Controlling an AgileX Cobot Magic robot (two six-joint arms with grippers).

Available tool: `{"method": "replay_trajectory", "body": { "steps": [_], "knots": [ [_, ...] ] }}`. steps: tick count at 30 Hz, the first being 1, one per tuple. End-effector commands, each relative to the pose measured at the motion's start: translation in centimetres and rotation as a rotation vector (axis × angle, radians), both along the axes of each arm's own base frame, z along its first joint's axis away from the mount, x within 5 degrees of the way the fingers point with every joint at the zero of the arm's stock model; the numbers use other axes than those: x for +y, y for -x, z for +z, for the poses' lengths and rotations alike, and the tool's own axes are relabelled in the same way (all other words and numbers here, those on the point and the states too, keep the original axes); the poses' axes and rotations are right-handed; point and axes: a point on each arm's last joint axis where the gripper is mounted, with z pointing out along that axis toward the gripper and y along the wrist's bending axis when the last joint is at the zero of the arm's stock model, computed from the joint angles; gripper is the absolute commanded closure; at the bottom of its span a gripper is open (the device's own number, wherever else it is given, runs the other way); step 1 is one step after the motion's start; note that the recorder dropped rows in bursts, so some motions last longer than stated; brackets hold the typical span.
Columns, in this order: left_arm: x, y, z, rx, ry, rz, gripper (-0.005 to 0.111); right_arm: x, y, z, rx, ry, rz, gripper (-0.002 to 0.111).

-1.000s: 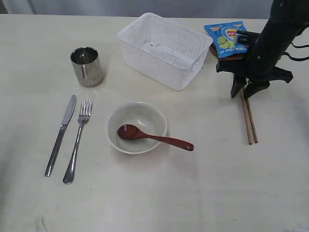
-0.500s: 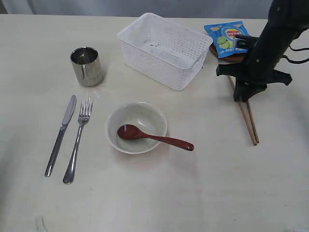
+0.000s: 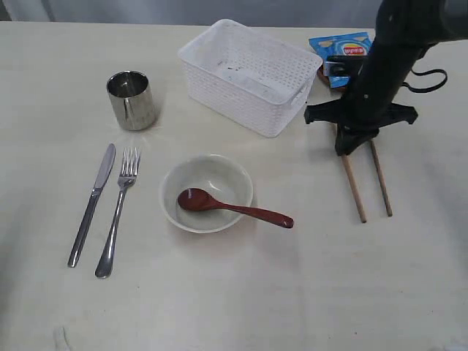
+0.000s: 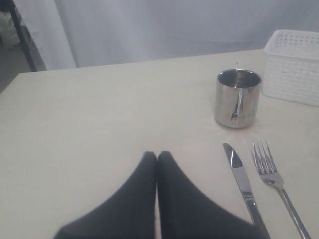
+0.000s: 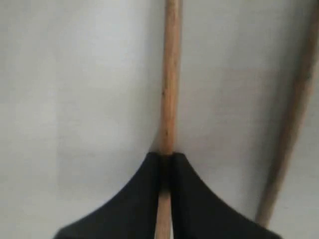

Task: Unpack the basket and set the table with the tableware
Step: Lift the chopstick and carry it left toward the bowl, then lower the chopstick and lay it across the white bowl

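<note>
Right gripper (image 5: 166,155) pinched on one chopstick (image 3: 355,189), far tip probably resting on table (image 3: 307,285), right of bowl (image 3: 219,175). Second chopstick (image 3: 380,179) lying just beside, splayed. To be lifted and carried over the white basket before release. Left gripper (image 4: 157,158) pressed together, empty.

A lab-style test setup: bare cream table (image 3: 234,307) before a grey curtain (image 4: 174,25).

Around the white lattice basket (image 3: 248,77) lie a shiny steel-grey cup (image 3: 131,100), silver knife (image 3: 93,203) and fork (image 3: 118,212), an off-white bowl (image 3: 212,170), a reddish-brown spoon (image 3: 238,210), light-brown chopsticks (image 3: 353,186) and a blue packet (image 3: 353,45), on the cream table (image 3: 234,292).
</note>
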Motion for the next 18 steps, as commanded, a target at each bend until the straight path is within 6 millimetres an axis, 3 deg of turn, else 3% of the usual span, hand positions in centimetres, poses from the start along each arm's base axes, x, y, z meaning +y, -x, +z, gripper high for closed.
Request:
{"method": "replay_trajectory", "body": {
  "steps": [1,5,10,14,18],
  "knots": [
    [0.0,0.0,-0.1,0.000,0.004,-0.005,0.107,1.6,0.7,4.0,-0.098,-0.028,0.057,0.109],
    [0.0,0.0,-0.1,0.000,0.004,-0.005,0.107,3.5,2.4,9.4,-0.205,-0.105,0.118,0.109],
    [0.0,0.0,-0.1,0.000,0.004,-0.005,0.107,7.7,6.2,15.3,-0.318,-0.227,0.407,0.109],
    [0.0,0.0,-0.1,0.000,0.004,-0.005,0.107,11.1,8.1,16.8,-0.305,-0.200,0.571,0.109],
    [0.0,0.0,-0.1,0.000,0.004,-0.005,0.107,11.2,8.7,16.3,-0.258,-0.042,0.538,0.109]
  ]
}}
